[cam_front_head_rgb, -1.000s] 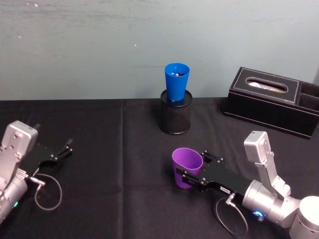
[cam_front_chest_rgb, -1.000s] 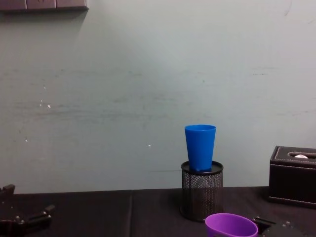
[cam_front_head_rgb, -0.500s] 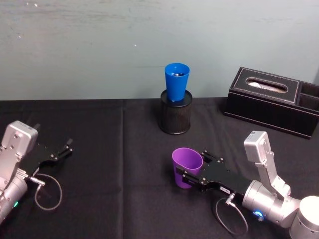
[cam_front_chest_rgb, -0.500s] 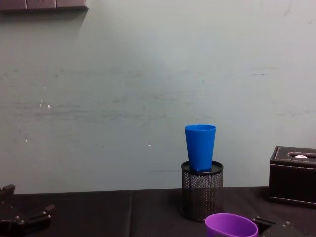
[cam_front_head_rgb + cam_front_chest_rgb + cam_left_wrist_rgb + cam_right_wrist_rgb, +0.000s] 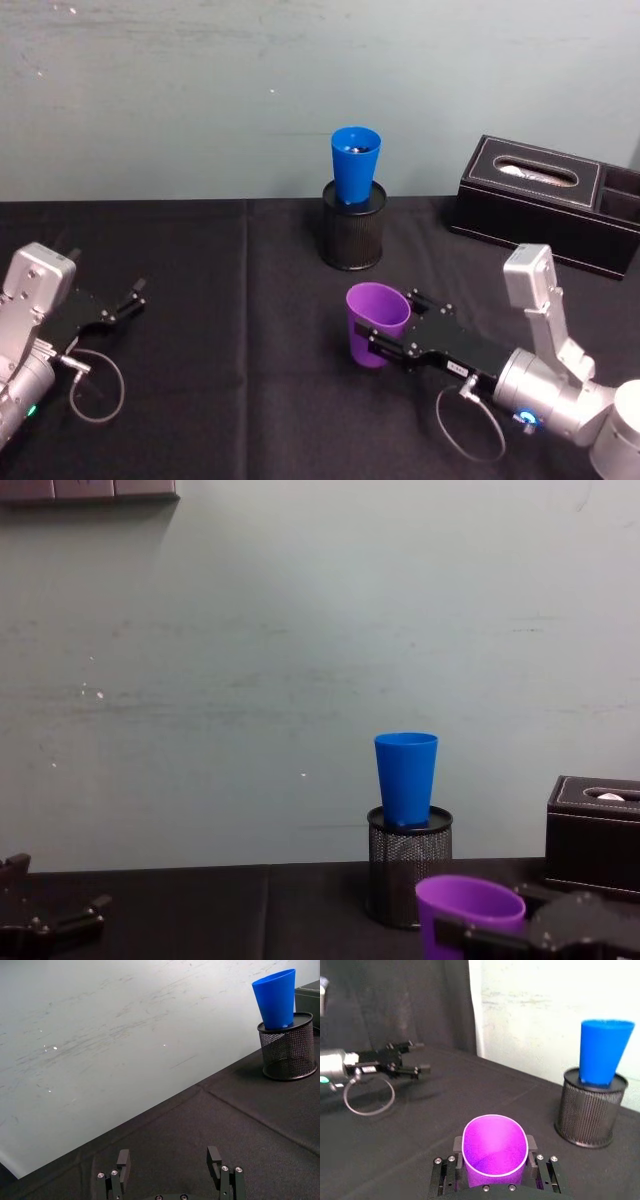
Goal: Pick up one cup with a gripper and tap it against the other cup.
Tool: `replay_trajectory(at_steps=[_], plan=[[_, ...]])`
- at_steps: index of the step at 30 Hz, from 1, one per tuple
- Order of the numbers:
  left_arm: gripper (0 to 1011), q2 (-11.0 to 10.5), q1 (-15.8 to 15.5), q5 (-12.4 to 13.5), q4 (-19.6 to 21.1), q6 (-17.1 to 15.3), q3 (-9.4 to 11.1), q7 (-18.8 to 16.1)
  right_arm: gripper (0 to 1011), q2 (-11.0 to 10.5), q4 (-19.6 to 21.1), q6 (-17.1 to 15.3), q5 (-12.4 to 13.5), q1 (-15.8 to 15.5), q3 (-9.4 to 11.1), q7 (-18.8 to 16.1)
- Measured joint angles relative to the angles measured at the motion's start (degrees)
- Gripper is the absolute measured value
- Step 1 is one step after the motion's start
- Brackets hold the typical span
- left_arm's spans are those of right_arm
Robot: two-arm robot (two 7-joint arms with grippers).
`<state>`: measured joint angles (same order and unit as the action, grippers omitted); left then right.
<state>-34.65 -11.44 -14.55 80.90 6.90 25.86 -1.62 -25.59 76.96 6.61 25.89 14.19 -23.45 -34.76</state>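
Jaws, right: pinching the purple cup point(image 5: 372, 325) from either side, on the right gripper point(image 5: 386, 345) low over the black surface point(image 5: 250, 300).
Purple cup: upright, mouth up, seemingly just clear of the surface; near front, right of centre.
Jaws, left: spread and empty on the left gripper point(image 5: 128, 298), parked at near left.
Path: raise well higher first, then forward, nearly straight ahead; target well apart.
Blue cup point(image 5: 354, 165): standing on the upturned black mesh holder point(image 5: 351, 238), perched high and probably easy to topple.
Contact: wall to wall, gently, above the holder's rim; firm hold, no extra squeeze.
Far right: tissue box point(image 5: 530, 195), outside the path.
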Motion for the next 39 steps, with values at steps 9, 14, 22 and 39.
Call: replay_trajectory(at_steps=[9, 14, 22, 39], plan=[[1000, 0.00, 0.00, 0.00, 0.00, 0.00, 0.00, 0.00, 715, -3.58, 9.33, -5.73, 1.66, -0.86, 0.91, 1.48], [1000, 0.00, 0.00, 0.00, 0.00, 0.00, 0.00, 0.00, 715, -5.65, 13.38, -8.46, 1.70, -0.50, 0.99, 2.28], [1000, 0.00, 0.00, 0.00, 0.00, 0.00, 0.00, 0.00, 715, -7.71, 17.15, -12.32, 2.54, 0.52, 0.89, 3.37], [1000, 0.00, 0.00, 0.00, 0.00, 0.00, 0.00, 0.00, 713, -8.28, 17.83, -13.83, 4.00, 1.20, -0.26, 3.98]])
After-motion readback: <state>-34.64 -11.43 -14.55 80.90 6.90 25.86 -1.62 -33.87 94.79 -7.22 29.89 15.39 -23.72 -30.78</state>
